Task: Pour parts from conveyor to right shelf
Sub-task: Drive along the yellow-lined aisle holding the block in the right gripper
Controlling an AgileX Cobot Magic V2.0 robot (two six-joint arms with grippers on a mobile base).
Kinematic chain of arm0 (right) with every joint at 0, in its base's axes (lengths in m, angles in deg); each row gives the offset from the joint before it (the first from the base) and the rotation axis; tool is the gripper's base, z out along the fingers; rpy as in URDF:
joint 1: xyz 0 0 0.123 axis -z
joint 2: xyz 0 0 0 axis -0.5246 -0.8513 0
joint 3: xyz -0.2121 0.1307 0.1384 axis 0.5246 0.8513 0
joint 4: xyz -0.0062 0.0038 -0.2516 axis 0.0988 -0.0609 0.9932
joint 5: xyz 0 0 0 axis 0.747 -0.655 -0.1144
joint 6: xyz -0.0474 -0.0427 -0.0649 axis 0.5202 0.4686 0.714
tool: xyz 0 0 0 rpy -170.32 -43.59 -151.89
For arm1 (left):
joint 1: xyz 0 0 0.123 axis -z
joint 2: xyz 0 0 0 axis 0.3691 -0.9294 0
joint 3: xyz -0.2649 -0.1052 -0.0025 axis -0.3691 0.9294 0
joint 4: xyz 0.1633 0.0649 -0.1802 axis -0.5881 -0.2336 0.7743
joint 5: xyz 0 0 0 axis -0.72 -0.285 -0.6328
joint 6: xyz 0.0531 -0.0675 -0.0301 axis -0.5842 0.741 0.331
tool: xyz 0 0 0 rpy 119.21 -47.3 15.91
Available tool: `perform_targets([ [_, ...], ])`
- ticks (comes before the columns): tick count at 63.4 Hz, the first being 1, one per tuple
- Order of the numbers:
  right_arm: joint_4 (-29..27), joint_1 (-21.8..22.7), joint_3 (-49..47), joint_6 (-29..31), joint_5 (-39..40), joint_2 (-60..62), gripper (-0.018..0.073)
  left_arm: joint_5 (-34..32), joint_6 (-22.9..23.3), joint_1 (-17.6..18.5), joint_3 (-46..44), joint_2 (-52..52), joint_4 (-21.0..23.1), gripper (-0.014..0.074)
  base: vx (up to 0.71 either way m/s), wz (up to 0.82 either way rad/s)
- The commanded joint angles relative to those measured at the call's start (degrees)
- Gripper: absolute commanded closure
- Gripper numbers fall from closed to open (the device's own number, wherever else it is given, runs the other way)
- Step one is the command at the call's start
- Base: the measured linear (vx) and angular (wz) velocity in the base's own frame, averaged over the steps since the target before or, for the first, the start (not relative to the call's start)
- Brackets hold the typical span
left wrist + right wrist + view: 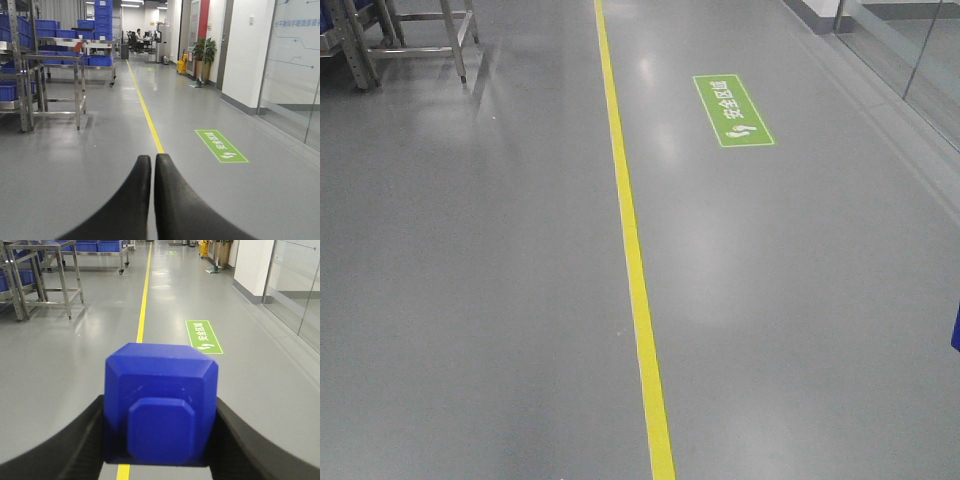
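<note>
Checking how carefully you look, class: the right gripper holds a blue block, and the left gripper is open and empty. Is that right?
No. The left gripper is empty but shut, its fingers pressed together, as the left wrist view shows. The right gripper does hold the blue block.

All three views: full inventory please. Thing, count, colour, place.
blue block: 1, bright blue, clamped in right end effector
floor line: 1, yellow, running lengthwise up the middle
floor sign: 1, green with white marks, right of line
steel racks: several, silver, left side
bins: many, blue, on racks
potted plant: 1, green, by right wall
left end effector: 1, black, shut, empty
right end effector: 1, black, shut on block
</note>
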Motion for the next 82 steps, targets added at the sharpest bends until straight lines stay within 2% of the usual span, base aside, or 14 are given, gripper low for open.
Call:
perform_targets([
  [1,0.0,0.1,-1.5,0.2,4.5,-0.7,0.0567,-4.4,0.5,0.2,1.8,0.7,0.2,0.0602,0.36,0.12],
  [48,0.0,0.1,-1.5,0.2,4.5,-0.7,0.0567,-4.4,0.5,0.2,1.8,0.7,0.2,0.0602,0.43,0.14],
  [82,0.0,0.1,-1.5,0.2,4.5,-0.7,0.0567,-4.4,0.5,0.2,1.8,0.7,0.2,0.0602,0.59,-0.02],
])
